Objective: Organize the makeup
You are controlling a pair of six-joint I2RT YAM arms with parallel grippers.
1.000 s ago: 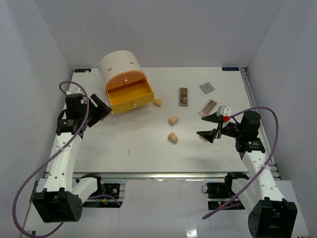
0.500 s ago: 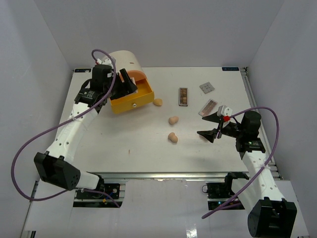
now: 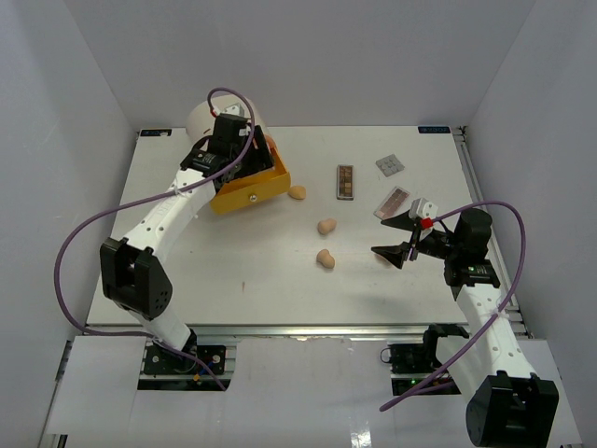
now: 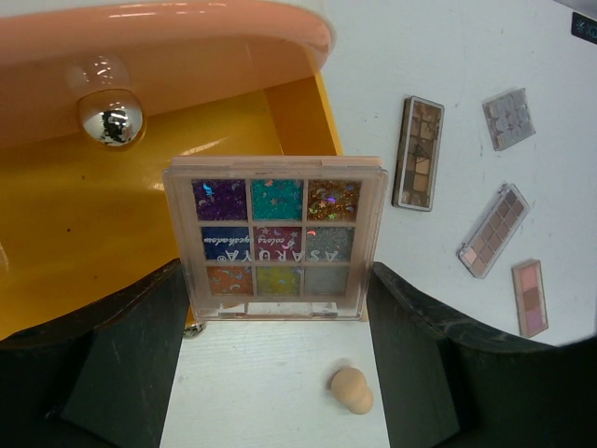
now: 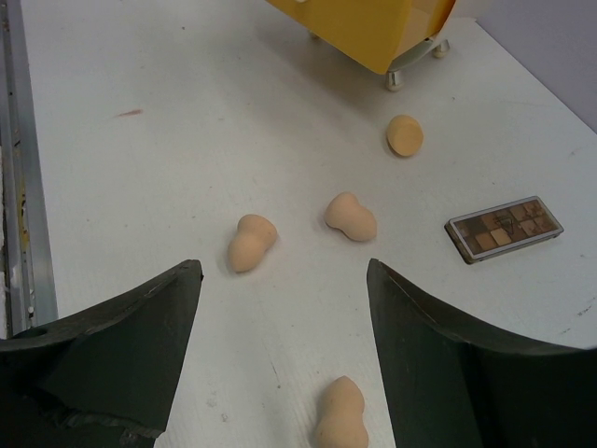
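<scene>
White bench (image 3: 233,280) boxed in by pale walls. At back left, round cream drawer unit (image 3: 198,119) with yellow drawer (image 3: 252,193) pulled open.

Above that drawer, left gripper (image 4: 277,280), clamped on a nine-pan glitter palette (image 4: 275,233), fingers pressed to two opposite edges. Seen from the left wrist, hanging about over the drawer's front edge, not yet inside.

Just right of the drawer front, one tan sponge (image 3: 297,192). Nearer centre, a second sponge (image 3: 326,226) and a third sponge (image 3: 325,259), slightly apart. Further right, a fourth sponge (image 5: 340,411), close under the other arm.

Right of centre, loose on the bench and apart from one another: brown palette (image 3: 345,182), grey palette (image 3: 389,164), pink palette (image 3: 393,201), smaller pink palette (image 4: 529,297).

At right, right gripper (image 3: 392,237), spread wide, nothing between its fingers, hovering well over the bench.

Early going, by the look of it. No makeup seen on the visible part of the drawer floor. One palette about to be stowed; four sponges and four palettes left to gather.
</scene>
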